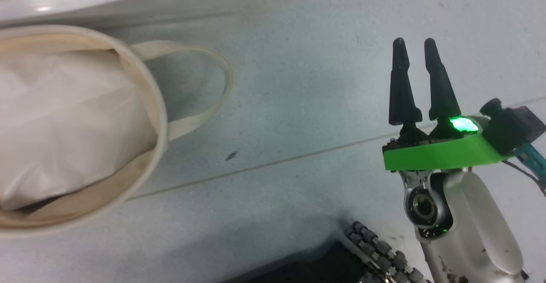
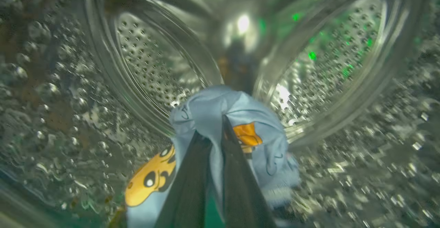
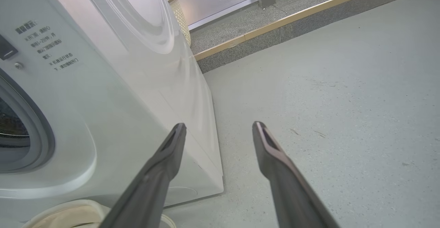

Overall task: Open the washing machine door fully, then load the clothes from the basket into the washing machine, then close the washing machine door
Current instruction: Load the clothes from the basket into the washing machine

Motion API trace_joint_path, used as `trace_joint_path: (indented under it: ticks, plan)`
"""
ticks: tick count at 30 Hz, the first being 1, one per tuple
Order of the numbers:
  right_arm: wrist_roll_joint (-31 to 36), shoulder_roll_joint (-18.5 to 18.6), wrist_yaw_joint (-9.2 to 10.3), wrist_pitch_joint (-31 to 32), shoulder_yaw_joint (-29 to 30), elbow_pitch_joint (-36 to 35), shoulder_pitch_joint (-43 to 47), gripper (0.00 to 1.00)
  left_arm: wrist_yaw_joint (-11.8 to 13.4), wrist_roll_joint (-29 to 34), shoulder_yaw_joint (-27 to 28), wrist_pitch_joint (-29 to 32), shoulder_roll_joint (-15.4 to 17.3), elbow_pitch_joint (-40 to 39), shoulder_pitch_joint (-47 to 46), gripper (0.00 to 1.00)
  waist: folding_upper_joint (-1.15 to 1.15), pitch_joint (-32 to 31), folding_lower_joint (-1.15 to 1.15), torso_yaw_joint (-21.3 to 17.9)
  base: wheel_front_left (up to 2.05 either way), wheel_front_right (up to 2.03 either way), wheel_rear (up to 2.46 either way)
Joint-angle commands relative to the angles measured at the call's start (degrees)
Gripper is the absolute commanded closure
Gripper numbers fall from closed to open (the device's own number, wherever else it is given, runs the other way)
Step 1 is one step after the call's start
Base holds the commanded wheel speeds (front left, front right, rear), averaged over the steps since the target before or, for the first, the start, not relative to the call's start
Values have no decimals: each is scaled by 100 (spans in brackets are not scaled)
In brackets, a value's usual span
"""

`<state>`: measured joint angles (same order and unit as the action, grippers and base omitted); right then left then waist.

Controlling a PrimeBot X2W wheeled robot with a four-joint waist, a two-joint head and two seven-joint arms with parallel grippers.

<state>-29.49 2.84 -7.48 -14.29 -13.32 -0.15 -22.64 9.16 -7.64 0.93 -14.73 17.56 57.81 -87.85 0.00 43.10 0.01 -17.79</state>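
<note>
Around the right jaws lies bare grey floor [image 3: 326, 100], with nothing between their two fingers [image 3: 165, 159]. Just to the left of them stands the washing machine [image 3: 103, 118], its white corner almost under the left finger and the grey rim of its round mouth further left. Beyond the washer a wicker basket [image 3: 180, 14] peeks out from behind it. Far ahead of the jaws a raised step [image 3: 292, 18] with a wooden edge strip crosses the floor.

In the head view the cloth basket [image 1: 158, 116] sits well to the left of the right jaws, across open floor. It holds a plain white bundle [image 1: 64, 125] that nearly fills it, and one strap handle [image 1: 213, 103] lies looped on the floor towards the jaws. In the right wrist view the basket's cream rim shows low down, beside the left finger and against the foot of the washer.

The left jaws are inside the steel drum [image 2: 147, 59], whose perforated wall curves all around and beyond them. The clothes [image 2: 220, 107], pale blue fabric with an orange-yellow print, are bunched over the fingertips in the drum.

The left jaws are clenched, pinching that blue fabric between the fingers. The right jaws are released, spread wide and grasping nothing.
</note>
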Motion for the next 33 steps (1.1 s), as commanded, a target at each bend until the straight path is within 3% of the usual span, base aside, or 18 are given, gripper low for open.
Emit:
trace_joint_path:
  ticks: [1, 5, 6, 7, 19, 33]
  plan:
    - [-86, 4, -1, -71, -117, -233, 31, 0, 87, 56, 74, -26, 392, -256, -367, 100, 0, 222, -1, -175, 0, 0, 0]
    - [-130, 4, -1, -71, -168, -283, 0, 0, 234, 33, 244, -26, 609, -164, -651, 100, 0, 433, -1, -297, 0, 0, 0]
    - [-132, 4, -1, -71, -172, -286, -2, 0, 255, 93, 201, -26, 638, -102, -668, 92, 0, 455, -1, -298, 0, 0, 0]
    - [-125, 4, -1, -71, -173, -287, -6, 0, 287, 141, 169, -26, 648, -62, -675, 0, 0, 469, -1, -295, 0, 0, 0]
    - [69, 4, -1, -71, -99, -214, -64, 0, 31, 113, 105, -27, 322, -163, -23, 0, 0, 87, -1, 6, 0, 0, 0]
    - [353, 4, -1, -71, -51, 122, 260, 0, -360, -33, 298, -27, -428, -994, 2434, 0, 0, -1652, -1, 609, 0, 0, 0]
